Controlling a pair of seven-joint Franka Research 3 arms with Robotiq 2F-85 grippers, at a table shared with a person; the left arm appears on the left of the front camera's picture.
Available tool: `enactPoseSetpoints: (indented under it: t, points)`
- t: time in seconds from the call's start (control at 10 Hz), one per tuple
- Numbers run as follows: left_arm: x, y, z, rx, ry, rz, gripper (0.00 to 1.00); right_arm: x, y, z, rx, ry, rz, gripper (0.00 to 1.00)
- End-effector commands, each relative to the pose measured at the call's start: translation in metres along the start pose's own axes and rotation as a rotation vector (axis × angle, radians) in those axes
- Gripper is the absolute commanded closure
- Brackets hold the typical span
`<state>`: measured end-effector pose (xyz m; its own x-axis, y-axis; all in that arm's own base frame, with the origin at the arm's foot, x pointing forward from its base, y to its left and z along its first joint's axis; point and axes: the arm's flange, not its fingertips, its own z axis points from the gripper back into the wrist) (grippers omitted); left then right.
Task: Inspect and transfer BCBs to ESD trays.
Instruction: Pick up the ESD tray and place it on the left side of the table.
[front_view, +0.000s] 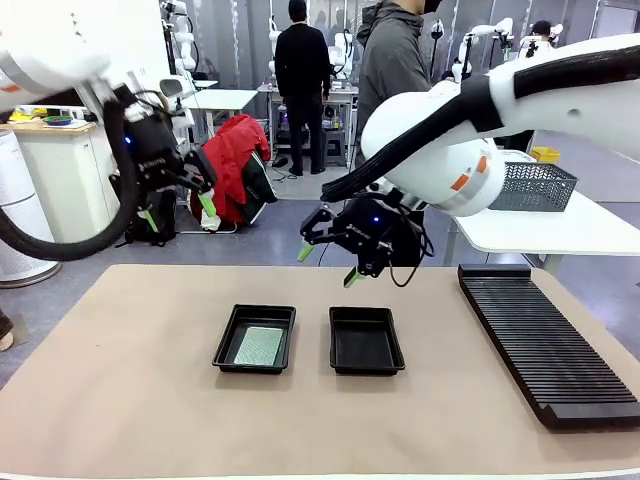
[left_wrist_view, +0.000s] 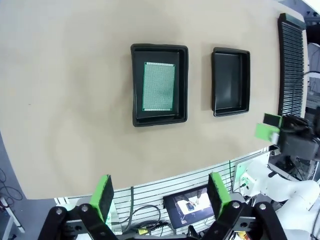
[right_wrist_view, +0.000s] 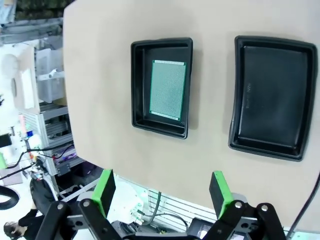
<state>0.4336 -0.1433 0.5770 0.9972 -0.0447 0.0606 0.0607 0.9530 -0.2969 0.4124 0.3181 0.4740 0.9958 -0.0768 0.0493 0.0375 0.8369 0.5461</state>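
On the table (front_view: 120, 400): two ESD trays (front_view: 366, 345), one BCB (front_view: 260, 346), one rack (front_view: 545, 345).

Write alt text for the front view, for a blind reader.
On a tan table, the left ESD tray holds a green BCB beside the right ESD tray, which holds none. The left end effector and right end effector hover open above the table; a black rack lies at right.

White arms (front_view: 560, 90), black hands (front_view: 179, 212) (front_view: 328, 265) (green pads (left_wrist_view: 103, 195))
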Motion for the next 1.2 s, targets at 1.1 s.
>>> enactPoseSetpoints:
  t: [1.1]
  points:
    - [0.068, -0.015, -0.164, 0.203, 0.04, 0.052, 0.0, -0.011, -0.108, 0.028, 0.407, -0.064, 0.066, 0.0]
